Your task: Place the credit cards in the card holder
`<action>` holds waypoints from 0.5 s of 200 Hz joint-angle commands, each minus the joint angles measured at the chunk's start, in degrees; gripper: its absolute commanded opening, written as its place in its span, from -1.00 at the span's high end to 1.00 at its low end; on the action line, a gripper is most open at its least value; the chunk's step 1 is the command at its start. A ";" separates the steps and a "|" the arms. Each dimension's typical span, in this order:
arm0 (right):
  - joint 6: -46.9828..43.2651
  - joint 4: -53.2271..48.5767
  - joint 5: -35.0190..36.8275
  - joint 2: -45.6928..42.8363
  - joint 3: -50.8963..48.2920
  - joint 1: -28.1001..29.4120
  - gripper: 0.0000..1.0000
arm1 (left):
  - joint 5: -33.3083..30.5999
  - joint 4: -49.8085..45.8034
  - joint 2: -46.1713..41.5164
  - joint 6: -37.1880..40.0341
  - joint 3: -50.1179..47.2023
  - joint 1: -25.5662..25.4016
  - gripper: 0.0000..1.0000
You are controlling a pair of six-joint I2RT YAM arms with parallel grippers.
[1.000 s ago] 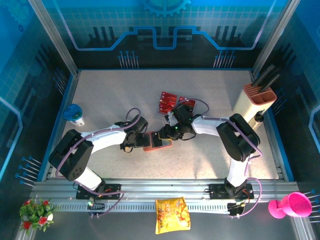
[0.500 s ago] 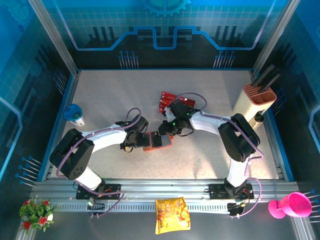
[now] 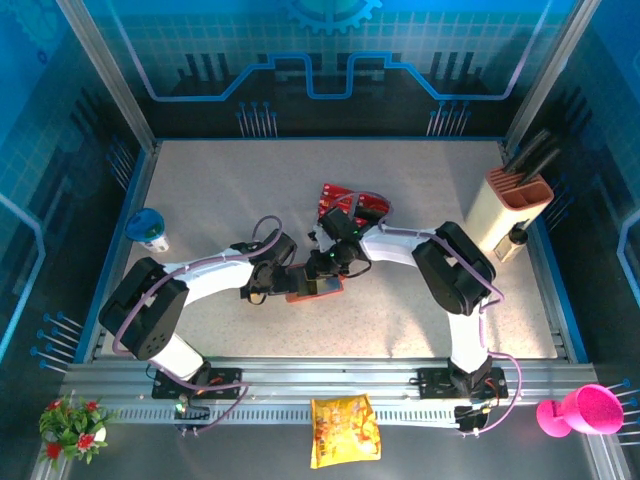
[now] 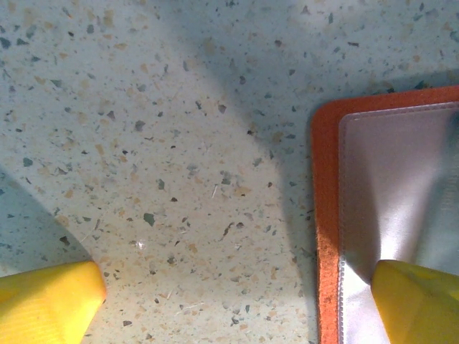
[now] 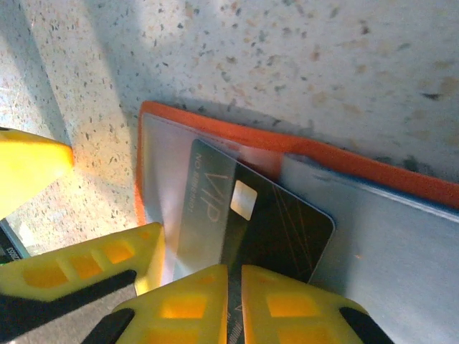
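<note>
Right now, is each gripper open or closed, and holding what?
Left gripper: open, touching the card holder.
Right gripper: closed on a credit card.

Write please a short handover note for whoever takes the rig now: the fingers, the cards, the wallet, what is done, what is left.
Left gripper: open, one finger on the clear pocket of the wallet, the other over the table.
Right gripper: shut on a dark card, partly under the clear pocket.
Red cards: on the table beyond the wallet.
Done: no card seen fully in.
Left: seat this card, then the red ones.
</note>
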 commanded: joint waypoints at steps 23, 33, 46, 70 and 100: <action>1.40 -1.04 -2.42 -0.36 1.87 0.75 0.71 | 1.98 3.48 3.21 0.52 -1.96 -0.07 -0.99; 1.39 -1.23 -1.86 -2.22 1.46 0.24 0.70 | 2.07 3.56 3.17 0.51 -1.92 -0.08 -0.98; 1.47 -1.29 -1.05 -5.23 0.17 -0.87 0.69 | 2.12 3.69 3.06 0.60 -2.00 -0.07 -0.99; 0.89 -3.14 2.93 -11.37 -3.40 -3.60 0.53 | 2.26 3.69 2.91 0.80 -1.60 -0.12 -0.99; -1.57 -8.44 10.48 -16.79 -6.47 -6.32 0.24 | 2.78 3.43 2.40 1.02 -0.64 -0.05 -0.99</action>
